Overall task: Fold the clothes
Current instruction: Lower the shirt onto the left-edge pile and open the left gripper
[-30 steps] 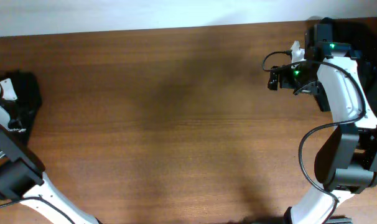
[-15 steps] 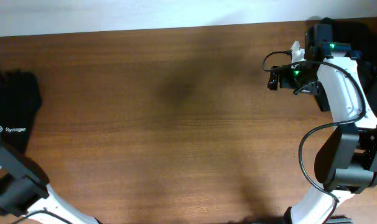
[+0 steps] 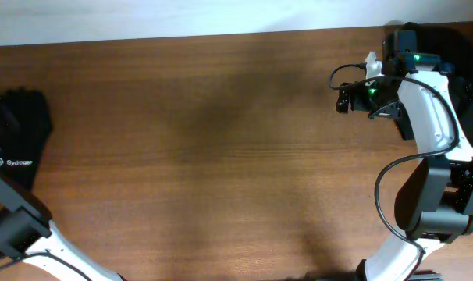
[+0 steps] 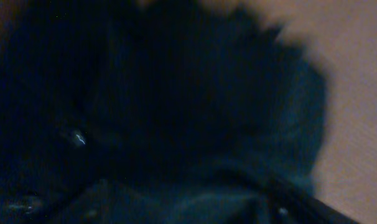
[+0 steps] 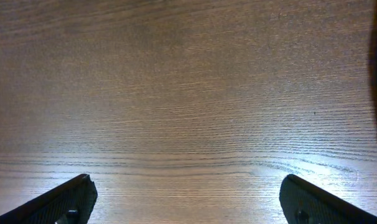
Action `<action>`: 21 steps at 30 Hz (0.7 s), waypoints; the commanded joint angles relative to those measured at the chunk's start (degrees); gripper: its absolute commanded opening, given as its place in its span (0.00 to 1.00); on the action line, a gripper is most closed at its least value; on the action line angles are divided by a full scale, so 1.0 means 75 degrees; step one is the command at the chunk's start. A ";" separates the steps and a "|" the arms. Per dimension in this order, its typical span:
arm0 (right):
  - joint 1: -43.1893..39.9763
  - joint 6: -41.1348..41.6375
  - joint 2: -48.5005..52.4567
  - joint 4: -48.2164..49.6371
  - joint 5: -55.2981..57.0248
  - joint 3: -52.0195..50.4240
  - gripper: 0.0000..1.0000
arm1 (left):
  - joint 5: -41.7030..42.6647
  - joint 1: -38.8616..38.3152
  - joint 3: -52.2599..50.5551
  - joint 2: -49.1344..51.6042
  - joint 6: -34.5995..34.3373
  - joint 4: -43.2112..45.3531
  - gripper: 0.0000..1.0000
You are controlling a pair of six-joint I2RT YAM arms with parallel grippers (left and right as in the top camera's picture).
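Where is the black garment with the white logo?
In the overhead view, the black garment lies at the table's far left edge, beside the left arm.

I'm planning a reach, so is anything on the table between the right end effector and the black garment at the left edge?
Nothing visible does. Only bare wooden table lies between the open right end effector and the black garment.

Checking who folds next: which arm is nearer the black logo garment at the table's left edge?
Left. The left arm sits right beside the black garment, its wrist camera filled with fabric; the right arm is across the table at the far right edge.
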 commanded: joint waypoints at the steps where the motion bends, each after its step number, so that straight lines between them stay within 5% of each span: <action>1: 0.0035 0.0012 -0.0061 0.0009 0.0093 -0.0055 0.99 | -0.0017 -0.0003 -0.0061 0.0498 -0.0032 -0.0216 0.91; 12: 0.0035 0.0012 -0.0061 0.0009 0.0093 -0.0055 0.99 | 0.1816 -0.0038 0.0819 -0.0965 -0.1821 -0.0265 0.99; 21: 0.0035 0.0012 -0.0061 0.0009 0.0093 -0.0055 0.99 | 0.2579 -0.0603 0.0959 -0.3258 -0.1883 -0.1300 0.99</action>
